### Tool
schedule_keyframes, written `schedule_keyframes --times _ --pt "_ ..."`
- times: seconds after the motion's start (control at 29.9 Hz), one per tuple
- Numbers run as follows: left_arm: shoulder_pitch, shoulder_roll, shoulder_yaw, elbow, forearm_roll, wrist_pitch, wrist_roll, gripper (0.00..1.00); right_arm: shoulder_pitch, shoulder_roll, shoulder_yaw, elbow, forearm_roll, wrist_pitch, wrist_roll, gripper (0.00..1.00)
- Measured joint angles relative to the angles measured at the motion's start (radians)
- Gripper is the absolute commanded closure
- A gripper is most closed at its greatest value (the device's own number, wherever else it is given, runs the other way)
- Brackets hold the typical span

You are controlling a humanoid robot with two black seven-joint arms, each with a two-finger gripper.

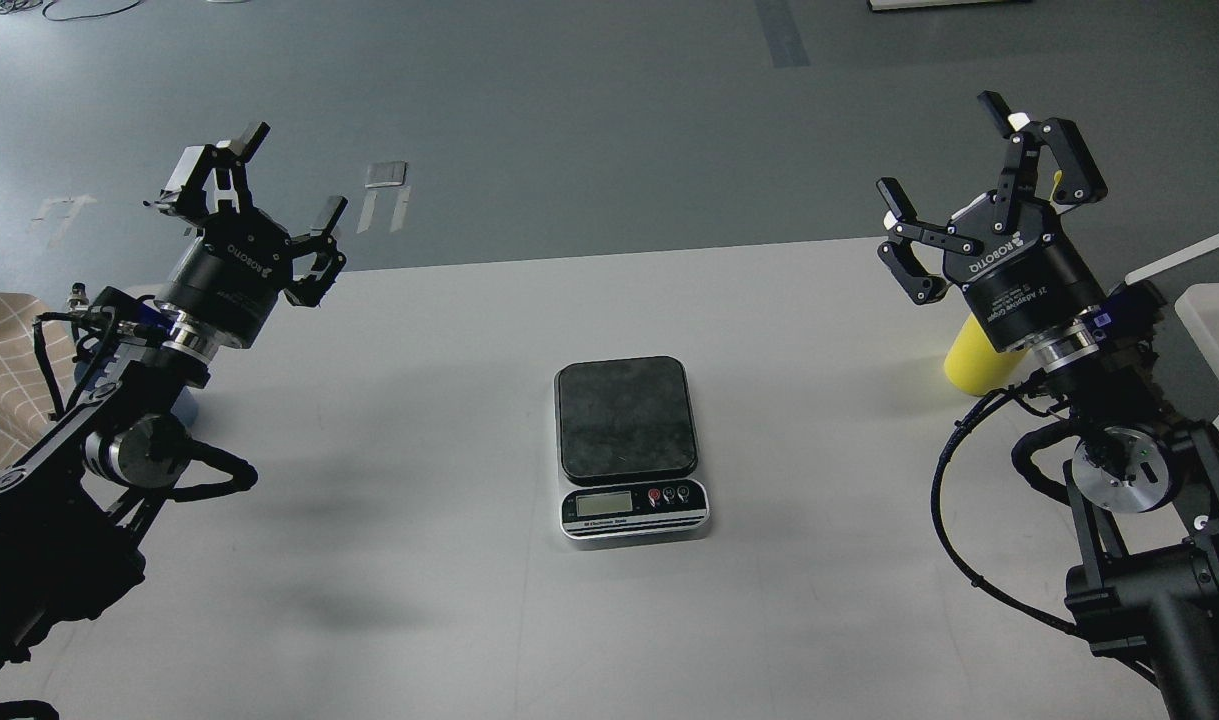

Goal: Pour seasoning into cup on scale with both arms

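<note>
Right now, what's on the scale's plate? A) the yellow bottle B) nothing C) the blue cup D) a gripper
B: the dark plate of the scale is bare; the yellow bottle stands off to the right, mostly hidden behind the right gripper, and both grippers hang open away from the scale.

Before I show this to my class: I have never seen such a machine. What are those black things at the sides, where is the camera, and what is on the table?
The camera sits in a robot's head, looking down at a pale grey table. The black jointed limbs are its arms. The left gripper and right gripper are both open and hold nothing. In the middle stands a small digital kitchen scale with a dark square plate, bare. A yellow plastic bottle stands largely hidden behind the right arm. A bit of light blue shows behind the left arm.
</note>
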Motion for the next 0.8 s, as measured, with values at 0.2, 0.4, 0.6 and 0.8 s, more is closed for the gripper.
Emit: schedule_keyframes --times 0.2,0.4,0.6,0.8 --pt "0.0 -0.001 0.001 -0.001 0.0 0.0 0.0 0.02 0.002 0.0 0.0 0.001 0.001 0.0 -0.001 0.0" --pt "0.0 -0.001 0.001 -0.001 0.0 0.0 0.0 0.02 0.001 0.0 0.0 0.001 0.001 0.0 -0.001 0.0" --pt "0.0 -0.001 -0.002 -0.001 0.0 0.0 0.0 0.02 0.001 0.0 0.0 0.001 0.001 0.0 -0.001 0.0" --pt "0.0 -0.001 -0.001 0.0 0.0 0.0 0.0 0.02 0.003 0.0 0.0 0.0 0.001 0.0 -0.001 0.0"
